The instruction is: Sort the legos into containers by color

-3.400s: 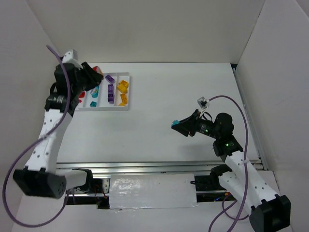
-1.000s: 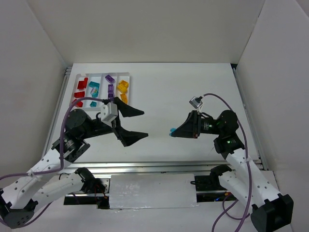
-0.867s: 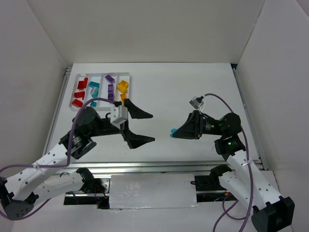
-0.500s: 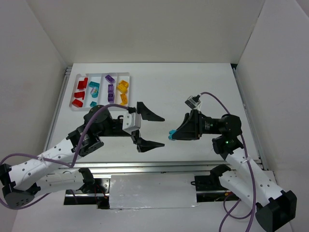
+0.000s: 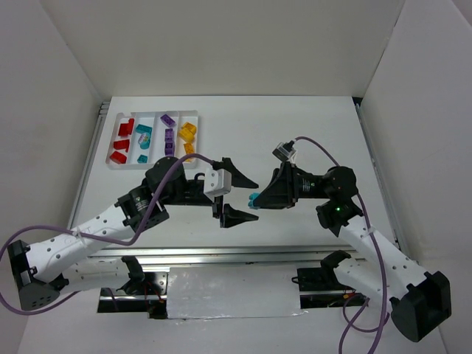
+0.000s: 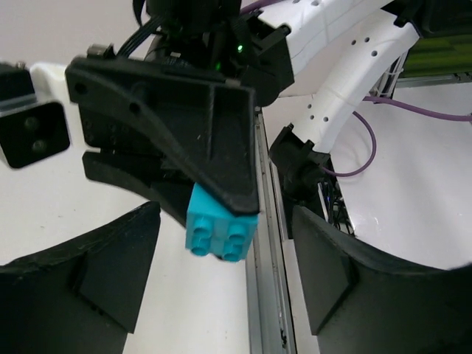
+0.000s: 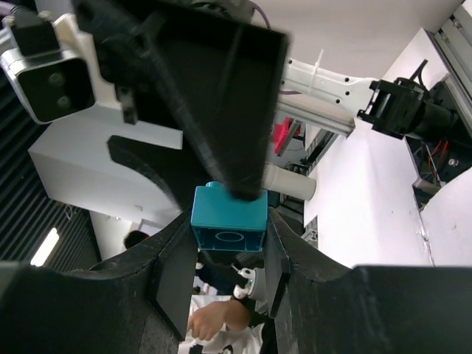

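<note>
My right gripper [image 5: 255, 199] is shut on a teal-blue lego brick [image 5: 253, 198] and holds it above the middle of the table. The right wrist view shows the brick [image 7: 228, 217] squeezed between my right fingers [image 7: 175, 276]. My left gripper [image 5: 248, 195] is open, its jaws standing either side of that brick without touching it. In the left wrist view the brick [image 6: 221, 226] hangs from the right gripper's tips between my left fingers [image 6: 88, 273]. The white tray [image 5: 156, 113] at the far left holds red [image 5: 122, 144], teal [image 5: 143, 133], purple [image 5: 169, 136] and yellow [image 5: 189, 133] bricks in separate compartments.
White walls close the table at the back and both sides. A metal rail [image 5: 221, 254] runs along the near edge, in front of the arm bases. The two arms meet over the middle of the white table [image 5: 295, 133].
My left arm has swung from the tray to the table's middle with its jaws open. My right gripper has carried the teal brick leftward, and the brick now sits between the left jaws.
</note>
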Robot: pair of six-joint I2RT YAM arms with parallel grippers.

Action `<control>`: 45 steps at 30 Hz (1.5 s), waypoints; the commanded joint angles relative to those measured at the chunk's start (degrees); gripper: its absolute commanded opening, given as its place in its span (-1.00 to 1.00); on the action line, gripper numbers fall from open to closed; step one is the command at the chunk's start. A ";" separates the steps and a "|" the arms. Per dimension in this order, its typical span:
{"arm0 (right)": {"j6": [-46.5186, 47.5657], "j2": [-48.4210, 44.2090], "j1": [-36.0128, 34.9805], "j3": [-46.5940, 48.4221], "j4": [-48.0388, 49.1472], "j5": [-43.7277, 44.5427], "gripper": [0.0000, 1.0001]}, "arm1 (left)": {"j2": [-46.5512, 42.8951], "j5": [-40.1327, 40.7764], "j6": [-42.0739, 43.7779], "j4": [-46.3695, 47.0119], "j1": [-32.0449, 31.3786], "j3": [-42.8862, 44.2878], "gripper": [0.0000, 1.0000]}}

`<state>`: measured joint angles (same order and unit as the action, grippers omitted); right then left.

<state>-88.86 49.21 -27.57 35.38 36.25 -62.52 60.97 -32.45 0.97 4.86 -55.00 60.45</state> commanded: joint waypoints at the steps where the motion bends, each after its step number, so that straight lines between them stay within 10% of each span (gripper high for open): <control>1: 0.44 1.41 -0.82 2.86 4.09 0.73 -1.00 | -1.82 -2.01 -2.27 5.59 -0.28 1.17 0.65; 8: -0.26 2.38 -1.08 3.21 6.12 0.65 -1.00 | -1.21 -2.53 -2.91 4.63 -0.28 1.43 0.18; 16: -0.09 2.38 -1.17 3.82 6.38 0.03 -1.00 | -0.50 -2.53 -3.17 4.45 -0.28 1.17 0.62; 30: -1.05 2.12 -1.08 3.38 8.57 -0.58 -0.95 | 2.57 -0.25 -2.55 0.85 -0.28 4.42 -0.95; 32: -1.31 2.29 -1.08 3.30 10.06 -1.02 -0.24 | 2.84 0.80 -2.55 -0.03 -0.28 4.68 -1.00; 34: -1.58 2.38 -0.73 2.86 10.59 -1.20 0.90 | 2.75 2.38 -2.29 -0.55 -0.28 4.77 -1.00; 45: 0.68 2.74 5.49 0.40 8.52 -0.68 0.99 | 0.91 15.27 -4.92 -2.05 4.55 2.05 -1.00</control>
<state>-90.59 52.40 -24.34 35.94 44.27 -63.66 63.66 -25.36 -2.17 1.52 -52.64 63.53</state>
